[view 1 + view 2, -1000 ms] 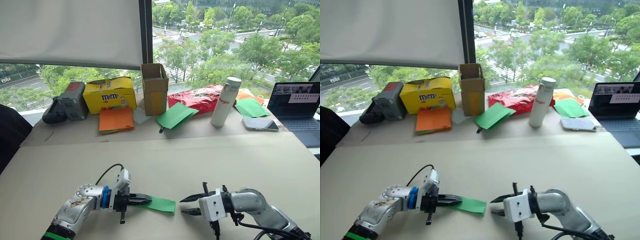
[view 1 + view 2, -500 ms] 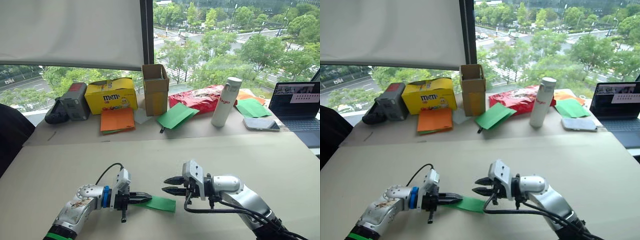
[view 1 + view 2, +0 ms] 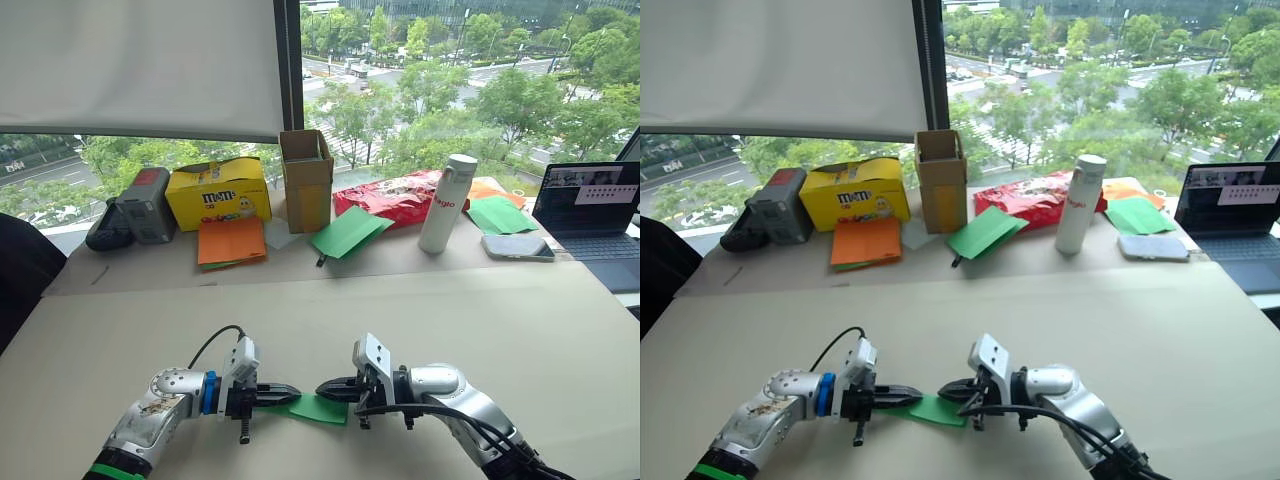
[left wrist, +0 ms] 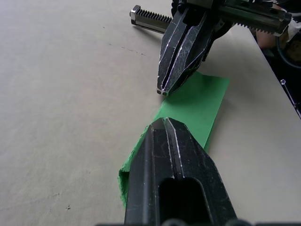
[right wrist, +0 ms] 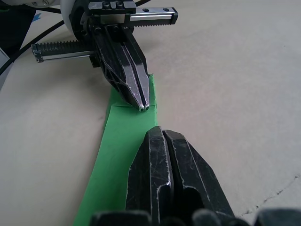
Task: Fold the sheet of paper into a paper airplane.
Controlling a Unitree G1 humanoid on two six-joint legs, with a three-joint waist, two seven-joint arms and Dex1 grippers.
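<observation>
The sheet of paper (image 3: 318,408) is a narrow bright green folded strip lying flat on the beige table (image 3: 500,330), near its front edge. My left gripper (image 3: 290,391) is shut on the strip's left end, low over the table. From the right, my right gripper (image 3: 325,391) points at it, shut, with its tip resting on the paper close to the left fingertips. In the left wrist view the right gripper (image 4: 163,92) touches the paper (image 4: 197,103) just ahead of my left gripper (image 4: 163,121). In the right wrist view the paper (image 5: 117,150) runs under my right gripper (image 5: 157,132).
Along the window stand a black device (image 3: 135,205), a yellow M&M's box (image 3: 218,190), a cardboard box (image 3: 307,178), a red bag (image 3: 390,195) and a white bottle (image 3: 447,203). Orange sheets (image 3: 231,241), flat green sheets (image 3: 350,232), a phone (image 3: 518,247) and a laptop (image 3: 590,215) lie nearby.
My right gripper, open a second ago at the right, swung left and shut with its tip on the paper. The left gripper kept its hold.
</observation>
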